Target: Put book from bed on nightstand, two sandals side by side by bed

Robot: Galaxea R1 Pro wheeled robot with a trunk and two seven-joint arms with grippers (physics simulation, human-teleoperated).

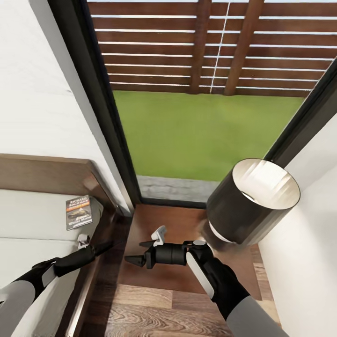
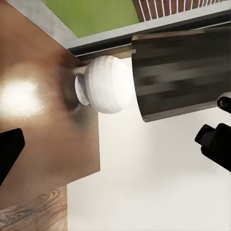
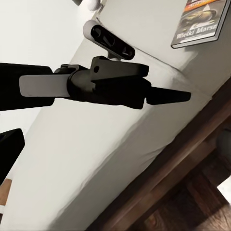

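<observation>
The right gripper hangs over the near part of the nightstand, its dark fingers spread apart with nothing between them and pointing left toward the bed. The left gripper reaches over the right edge of the mattress beside the dark wood frame; whether its fingers are apart or together cannot be told, and they hold nothing visible. The book lies flat on the pale mattress just beyond the left gripper, near the headboard, its cover facing up. On the nightstand's far right stands a lamp with a dark drum shade and a round white base. Behind the nightstand a tall dark-framed window shows grass and a slatted brown fence.
</observation>
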